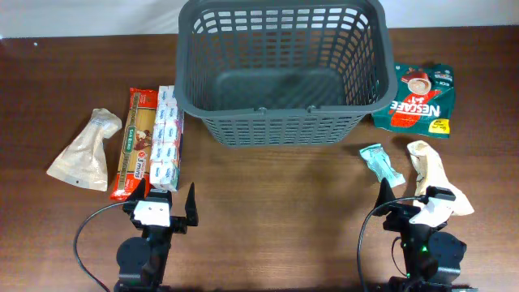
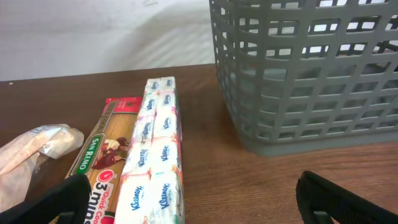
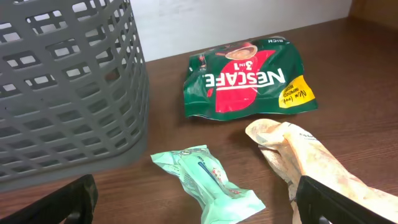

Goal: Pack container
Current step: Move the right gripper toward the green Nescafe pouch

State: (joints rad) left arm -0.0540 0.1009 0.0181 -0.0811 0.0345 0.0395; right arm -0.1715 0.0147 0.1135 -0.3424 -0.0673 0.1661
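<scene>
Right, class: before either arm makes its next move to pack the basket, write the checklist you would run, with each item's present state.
1. Container upright, nothing inside: ok.
2. Left gripper open and empty: ok.
3. Right gripper open and empty: ok.
4. Green packet lying apart from its neighbours: ok.
5. Tissue pack clear of the pasta packet: not ok, they lie side by side, touching.
6. Packets all sealed: cannot tell.

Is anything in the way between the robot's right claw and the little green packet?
Nothing visible. The right gripper is open, and only bare table lies between it and the green packet.
</scene>
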